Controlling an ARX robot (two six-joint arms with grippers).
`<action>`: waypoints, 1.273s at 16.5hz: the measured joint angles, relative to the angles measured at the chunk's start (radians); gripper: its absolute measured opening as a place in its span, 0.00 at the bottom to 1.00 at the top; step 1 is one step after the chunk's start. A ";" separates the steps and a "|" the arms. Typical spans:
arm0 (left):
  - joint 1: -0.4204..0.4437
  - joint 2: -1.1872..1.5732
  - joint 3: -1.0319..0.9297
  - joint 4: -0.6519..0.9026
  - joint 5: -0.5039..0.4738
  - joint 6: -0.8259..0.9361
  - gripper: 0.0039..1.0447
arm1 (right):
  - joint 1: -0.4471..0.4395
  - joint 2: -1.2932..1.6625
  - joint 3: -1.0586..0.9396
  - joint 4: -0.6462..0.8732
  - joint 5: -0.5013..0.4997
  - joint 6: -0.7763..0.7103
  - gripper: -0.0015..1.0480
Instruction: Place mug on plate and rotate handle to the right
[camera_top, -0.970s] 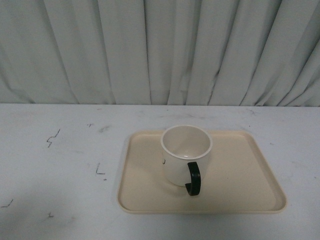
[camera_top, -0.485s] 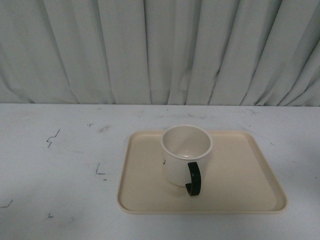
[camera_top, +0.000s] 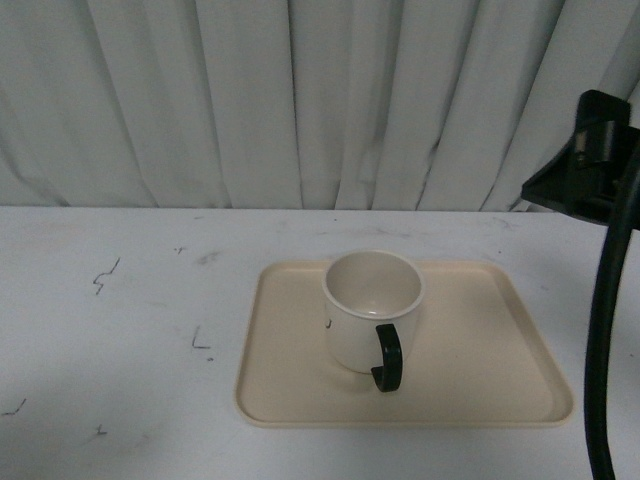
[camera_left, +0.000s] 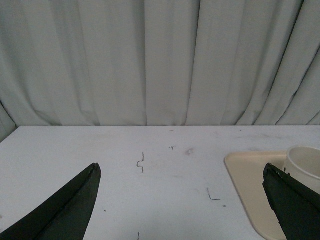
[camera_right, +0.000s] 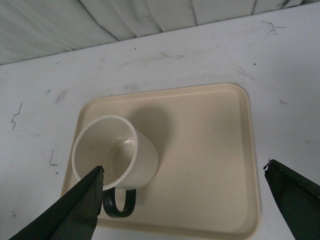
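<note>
One mug (camera_top: 372, 300) stands upright on the plate (camera_top: 480, 340), left of the plate's middle and nearer its near rim. Its handle (camera_top: 388, 357) points toward the robot and only slightly to the right, so placing appears done and the turn not yet made.

The right gripper (camera_right: 183, 167) hangs above the plate with its fingers spread wide and nothing between them; its wrist view looks down into the mug's bare interior. Part of the right arm (camera_top: 590, 160) shows at the right edge of the front view, well above the table (camera_top: 120, 330). The left gripper (camera_left: 182, 168) is likewise spread wide and empty, over bare table to the left of the plate, facing the curtain (camera_left: 150, 60).

The mug looks like glazed ceramic: rigid, smooth, fairly heavy for its size, and liable to chip if tipped or dropped. A sound hold would probably be across the rim and wall, one finger inside and one outside, or across the body, in either case clear of the handle. The plate looks light and may slide or turn with the mug.
</note>
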 joint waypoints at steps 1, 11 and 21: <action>0.000 0.000 0.000 0.000 0.000 0.000 0.94 | 0.014 0.037 0.026 0.011 0.003 0.003 0.94; 0.000 0.000 0.000 0.000 0.000 0.000 0.94 | 0.137 0.393 0.212 0.091 0.101 0.042 0.94; 0.000 0.000 0.000 0.000 0.000 0.000 0.94 | 0.209 0.600 0.364 0.058 0.169 0.061 0.72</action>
